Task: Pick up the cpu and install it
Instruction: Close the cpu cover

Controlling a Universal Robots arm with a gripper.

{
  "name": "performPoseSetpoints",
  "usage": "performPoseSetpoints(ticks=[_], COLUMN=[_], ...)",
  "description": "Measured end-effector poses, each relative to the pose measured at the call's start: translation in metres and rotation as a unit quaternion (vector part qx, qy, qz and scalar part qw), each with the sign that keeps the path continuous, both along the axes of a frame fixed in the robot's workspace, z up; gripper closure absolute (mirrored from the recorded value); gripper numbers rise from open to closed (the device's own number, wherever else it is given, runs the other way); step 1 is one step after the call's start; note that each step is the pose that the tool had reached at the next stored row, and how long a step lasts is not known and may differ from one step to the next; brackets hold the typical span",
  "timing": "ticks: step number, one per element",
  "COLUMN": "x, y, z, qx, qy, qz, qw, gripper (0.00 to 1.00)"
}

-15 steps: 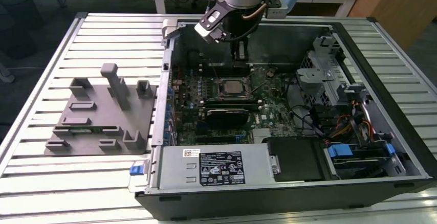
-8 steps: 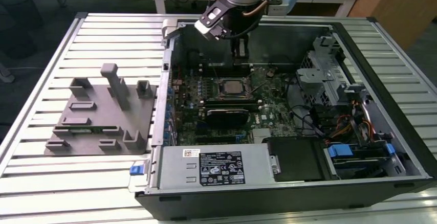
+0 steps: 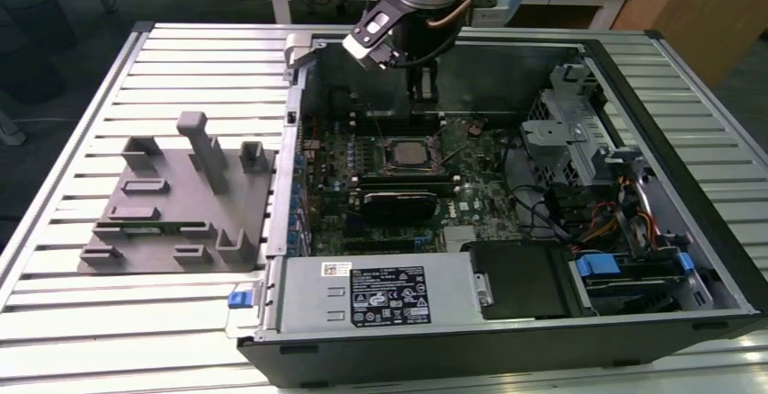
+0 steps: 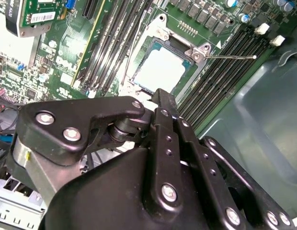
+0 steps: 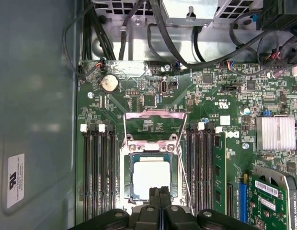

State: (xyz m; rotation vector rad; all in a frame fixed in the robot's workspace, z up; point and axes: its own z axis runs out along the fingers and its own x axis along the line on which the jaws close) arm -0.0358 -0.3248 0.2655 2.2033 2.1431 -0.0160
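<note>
Tool closed, fingers pressed together, nothing held; tips hang just over edge of cpu. Cpu lies flat in socket, load plate raised open.

Judgement: seating step. Keep tips square and light, off socket frame; confirm chip level, all corners inside.

Count: one cpu, one socket, one load plate, one coin cell, one grey tray on surface.
</note>
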Motion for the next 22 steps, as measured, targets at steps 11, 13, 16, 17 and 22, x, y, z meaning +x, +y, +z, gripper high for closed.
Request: performPoseSetpoints(ticks=[11,13,16,17,22], x=[0.012,0.014,0.018,0.019,0.023], y=[0.0000,0.0000,0.0000,0.0000,0.0000], z=[0.0000,-0.0001,0.0000,0.0000,0.0000], qx=[0.0000,0.0000,0.0000,0.0000,0.0000], qy=[0.0000,0.0000,0.0000,0.0000,0.0000], qz=[0.000,0.000,0.000,0.000,0.000], qw=[1.0000,1.0000,1.0000,1.0000,1.0000], gripper=[0.89,0.89,0.89,0.89,0.89])
